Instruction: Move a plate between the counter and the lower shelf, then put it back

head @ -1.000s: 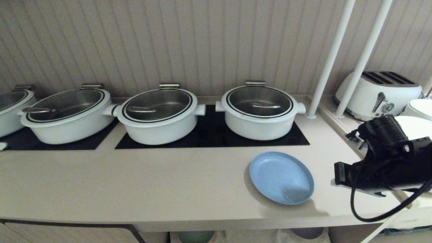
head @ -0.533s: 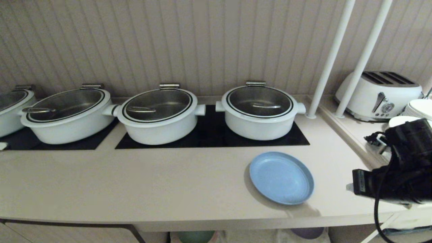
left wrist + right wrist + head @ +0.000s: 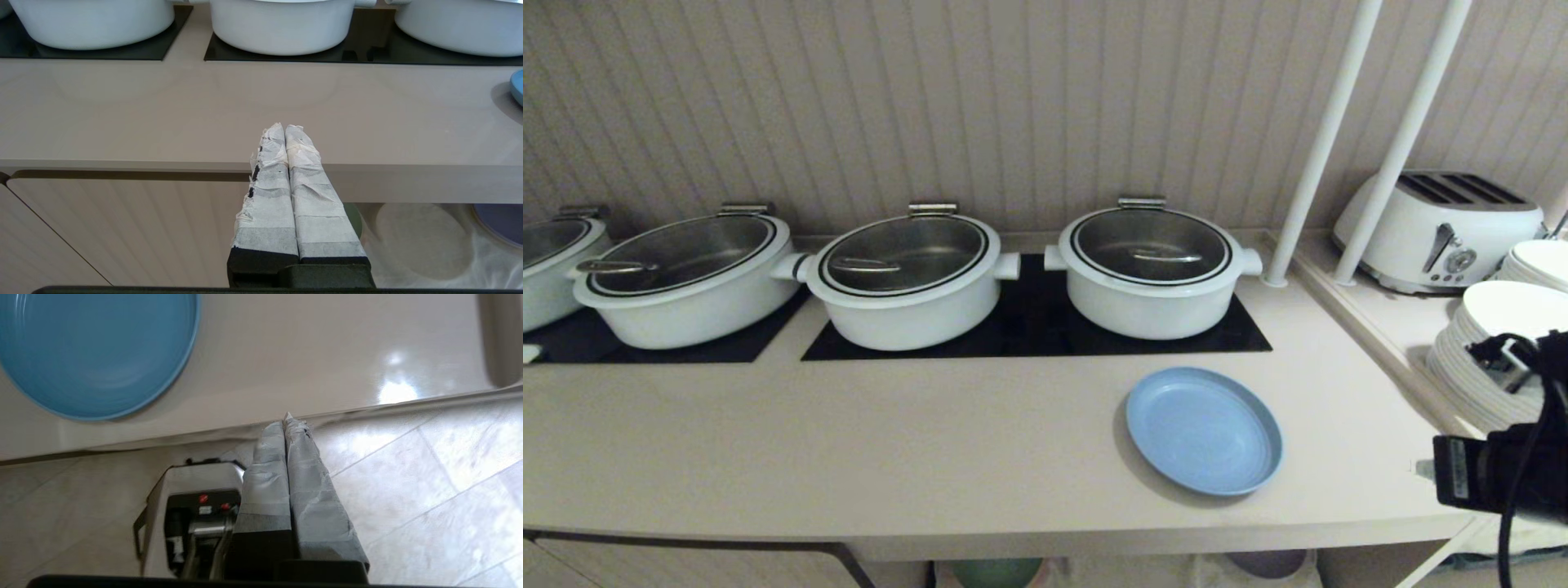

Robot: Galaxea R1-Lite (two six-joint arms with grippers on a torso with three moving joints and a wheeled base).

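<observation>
The light-blue plate (image 3: 1204, 430) lies flat on the beige counter (image 3: 931, 457), towards its right end and in front of the rightmost pot. My right arm (image 3: 1503, 482) hangs at the picture's right edge, beyond the counter's corner and clear of the plate. In the right wrist view my right gripper (image 3: 288, 418) is shut and empty, out past the counter's front edge over the floor, with the plate (image 3: 94, 351) off to one side. My left gripper (image 3: 284, 128) is shut and empty, parked before the counter edge. Below it shows the lower shelf's white cloth (image 3: 421, 241).
Several white pots with glass lids (image 3: 1150, 269) stand on black panels at the back. A raised side ledge on the right carries white poles (image 3: 1319, 147), a toaster (image 3: 1437, 229) and stacked white plates (image 3: 1478, 351). A purple plate (image 3: 502, 222) and a green plate (image 3: 996, 572) sit on the shelf.
My right arm has drawn away to the right and up, leaving the plate behind and uncovering the stacked white plates. The blue plate has stayed in place. The left arm is still.
</observation>
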